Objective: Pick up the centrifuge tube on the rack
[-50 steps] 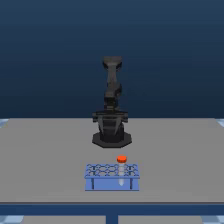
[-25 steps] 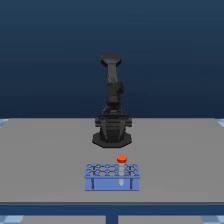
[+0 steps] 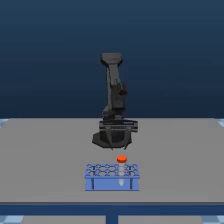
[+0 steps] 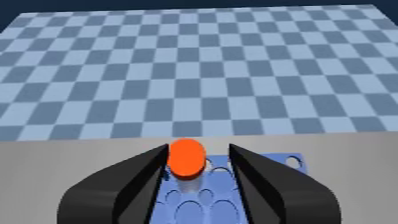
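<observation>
Hand [image 4: 199, 155] fingers flanking the centrifuge tube [image 4: 187, 159] cap, tube upright in rack [image 3: 111, 177]

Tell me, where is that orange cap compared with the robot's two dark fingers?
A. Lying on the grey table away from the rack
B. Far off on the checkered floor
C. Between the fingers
C. In the wrist view the centrifuge tube and its orange cap sit between the gripper's two dark fingers, above the rack.
</observation>
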`<state>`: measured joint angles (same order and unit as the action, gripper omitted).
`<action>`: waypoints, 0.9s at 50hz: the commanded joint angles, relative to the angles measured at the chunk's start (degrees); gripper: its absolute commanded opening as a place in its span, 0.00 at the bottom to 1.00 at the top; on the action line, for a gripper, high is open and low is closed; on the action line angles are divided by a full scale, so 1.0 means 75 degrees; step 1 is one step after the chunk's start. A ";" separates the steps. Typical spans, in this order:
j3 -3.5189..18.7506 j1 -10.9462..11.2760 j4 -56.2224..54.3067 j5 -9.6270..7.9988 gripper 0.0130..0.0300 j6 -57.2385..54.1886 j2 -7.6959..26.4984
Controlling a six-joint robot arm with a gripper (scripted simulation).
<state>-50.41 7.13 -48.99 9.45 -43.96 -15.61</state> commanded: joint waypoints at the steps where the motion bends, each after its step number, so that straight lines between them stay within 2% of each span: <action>1: 0.0193 0.0071 -0.0421 -0.0056 1.00 -0.0523 0.0172; 13: 0.0511 0.0130 -0.1107 -0.0117 1.00 -0.1192 0.0475; 23: 0.0656 0.0156 -0.1384 -0.0141 1.00 -0.1461 0.0619; 45: 0.0703 0.0168 -0.1210 -0.0124 1.00 -0.1281 0.0720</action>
<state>-45.10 8.39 -58.44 8.46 -54.01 -10.22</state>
